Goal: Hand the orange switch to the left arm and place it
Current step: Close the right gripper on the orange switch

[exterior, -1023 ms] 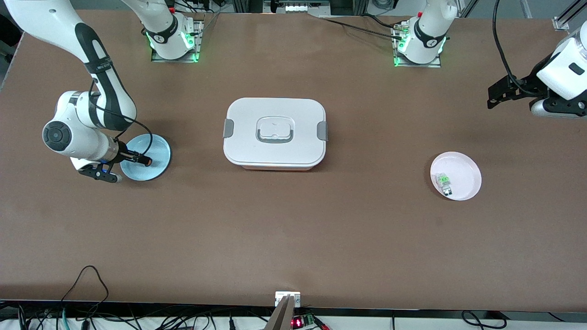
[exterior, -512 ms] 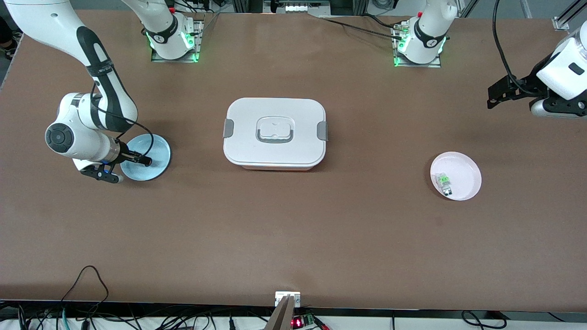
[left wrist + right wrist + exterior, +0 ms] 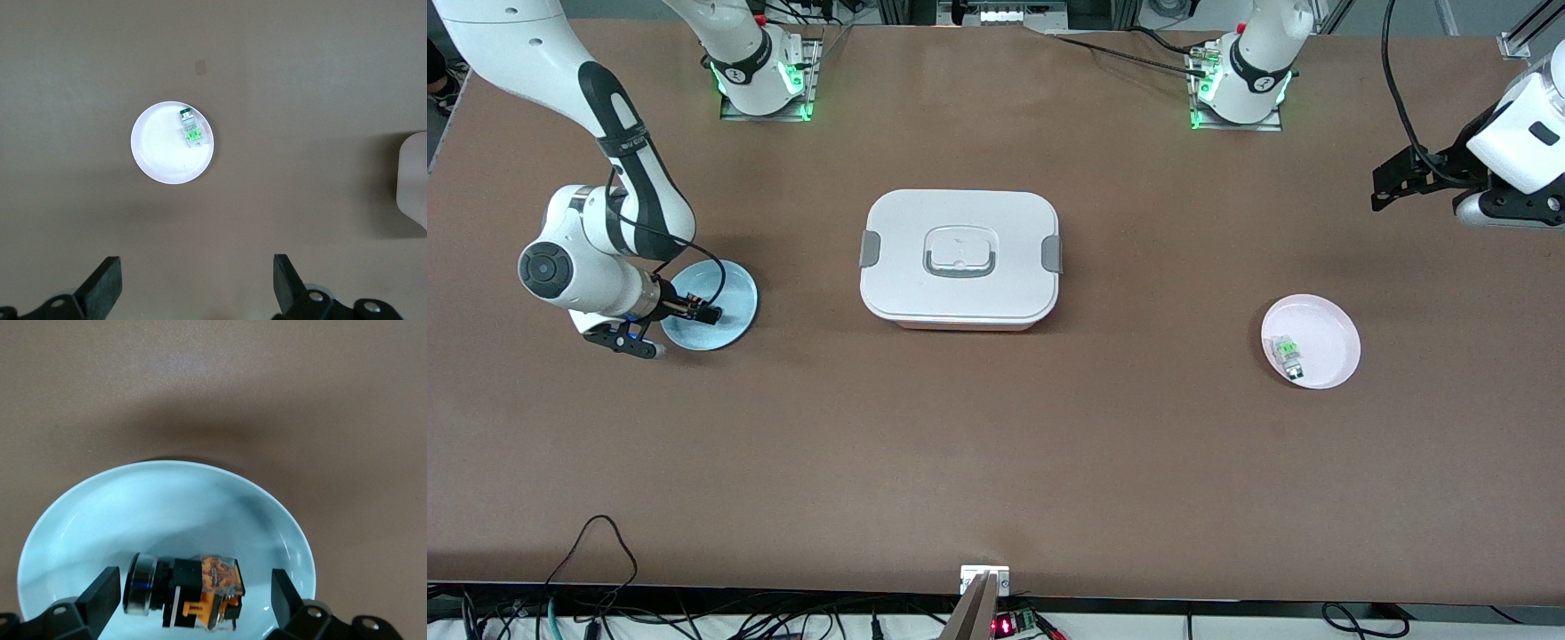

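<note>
The orange switch (image 3: 193, 592) lies on its side in a pale blue plate (image 3: 167, 507) near the right arm's end of the table. My right gripper (image 3: 193, 603) is open and down over the plate, one finger on each side of the switch, with a gap to it on both sides. In the front view the right gripper (image 3: 694, 312) covers most of the switch (image 3: 711, 315). The white box (image 3: 960, 258) stands at the table's middle. My left gripper (image 3: 1385, 185) is open and empty, and waits high over the left arm's end of the table.
A pink plate (image 3: 1325, 333) holding a pale switch with green parts (image 3: 1288, 353) lies toward the left arm's end, nearer the camera than the box. The left wrist view shows this plate (image 3: 163, 157), its green switch (image 3: 189, 127) and a corner of the box (image 3: 415, 180).
My right gripper has come down slightly onto the blue plate and now straddles the switch. The left arm has not moved.
</note>
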